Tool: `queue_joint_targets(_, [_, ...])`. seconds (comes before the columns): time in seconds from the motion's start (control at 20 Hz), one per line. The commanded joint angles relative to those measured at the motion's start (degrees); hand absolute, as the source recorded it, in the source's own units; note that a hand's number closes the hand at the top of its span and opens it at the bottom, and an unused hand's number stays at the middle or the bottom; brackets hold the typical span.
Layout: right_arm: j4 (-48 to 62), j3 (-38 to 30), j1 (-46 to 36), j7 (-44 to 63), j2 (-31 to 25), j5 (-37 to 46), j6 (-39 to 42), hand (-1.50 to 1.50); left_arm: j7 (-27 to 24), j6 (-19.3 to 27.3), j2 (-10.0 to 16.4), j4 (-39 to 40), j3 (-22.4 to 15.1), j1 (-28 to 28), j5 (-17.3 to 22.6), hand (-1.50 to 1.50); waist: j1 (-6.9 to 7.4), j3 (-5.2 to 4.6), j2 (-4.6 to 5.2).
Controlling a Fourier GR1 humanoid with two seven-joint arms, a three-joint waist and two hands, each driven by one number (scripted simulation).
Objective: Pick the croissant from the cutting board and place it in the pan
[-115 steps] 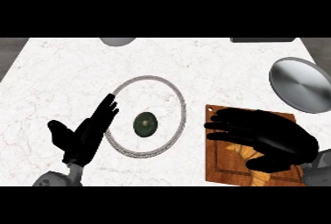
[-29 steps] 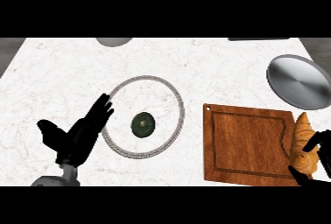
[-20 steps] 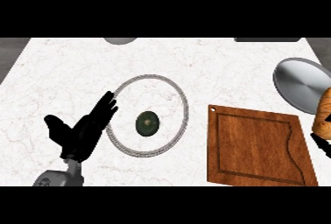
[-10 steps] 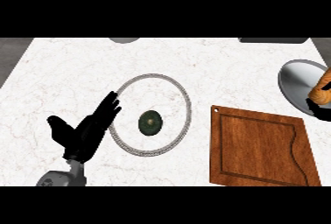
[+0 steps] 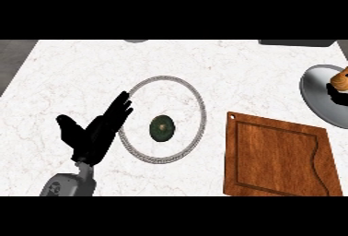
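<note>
White marble table (image 5: 81, 73), filling most of the view, veined in pale grey.

Wooden cutting board (image 5: 279, 159), taken here as the landmark: brown, with a routed groove just inside its rim and a small hole at its upper left corner, set slightly askew. Bare on top.

Left of the cutting board, just beside it but not touching: round glass lid (image 5: 194, 99), lying flat, metal-rimmed, the table's marble visible through it.

Above and right of the cutting board, cut off by the view's right edge: grey pan (image 5: 314, 92), apart from the board's upper edge.

Well left of the cutting board, beyond the glass lid: left hand (image 5: 95, 133), black, on a grey forearm (image 5: 68, 186). Released, fingers straight and together, pointing up and toward the lid's rim; thumb spread away to the far side from the board. Holding nothing.

Off the cutting board entirely, up and right of it: croissant (image 5: 340, 78), golden brown, over the pan at the view's right edge, partly cut off.

Right under the croissant, against its lower end: a dark sliver of the right hand (image 5: 336, 97). Grasping or released, cannot tell.

At the glass lid's centre, level with the cutting board's upper edge: dark green knob (image 5: 162, 127).
</note>
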Motion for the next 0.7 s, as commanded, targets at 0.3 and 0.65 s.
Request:
queue_joint_targets(0.3, [15.73, 4.21, -5.4, 5.45, -6.95, 8.3, -0.39, -1.5, -0.78, -1.53, -0.33, -0.67, -1.9, 0.41, -0.85, 0.0, 3.01, 0.04, 1.27])
queue_joint_targets(0.65, [19.0, 1.91, -8.05, 2.72, -3.19, 5.67, 4.46, -1.5, 1.65, 0.62, -1.88, -1.37, -2.14, -1.18, -1.09, 0.0, 2.67, 0.39, 1.15])
